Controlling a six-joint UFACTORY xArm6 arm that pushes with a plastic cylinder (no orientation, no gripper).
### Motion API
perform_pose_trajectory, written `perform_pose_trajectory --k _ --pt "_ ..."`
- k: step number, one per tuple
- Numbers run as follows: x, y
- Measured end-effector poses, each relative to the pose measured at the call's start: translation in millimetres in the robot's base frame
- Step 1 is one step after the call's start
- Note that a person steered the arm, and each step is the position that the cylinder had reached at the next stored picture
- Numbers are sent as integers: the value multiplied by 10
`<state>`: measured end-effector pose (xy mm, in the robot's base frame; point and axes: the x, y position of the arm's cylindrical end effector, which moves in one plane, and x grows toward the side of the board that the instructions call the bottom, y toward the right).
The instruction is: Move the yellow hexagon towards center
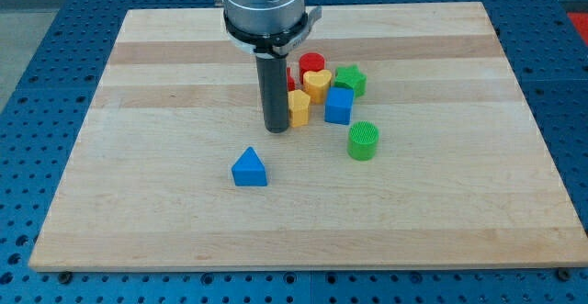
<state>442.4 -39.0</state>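
Observation:
The yellow hexagon (299,106) lies a little above the board's middle, partly hidden by my rod. My tip (277,129) rests on the board right at the hexagon's left side, touching or almost touching it. A yellow heart (318,84) sits just above and right of the hexagon. A blue cube (338,106) stands to the hexagon's right.
A red block (311,63) and a green star (350,80) sit at the top of the cluster. A green cylinder (363,140) lies below the blue cube. A blue triangle (249,168) lies alone at lower left. The wooden board (138,157) lies on a blue perforated table.

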Motion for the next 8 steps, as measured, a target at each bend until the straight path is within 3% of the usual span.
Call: perform_pose_trajectory --k 2,8 --pt "168 10" --pt "22 283"
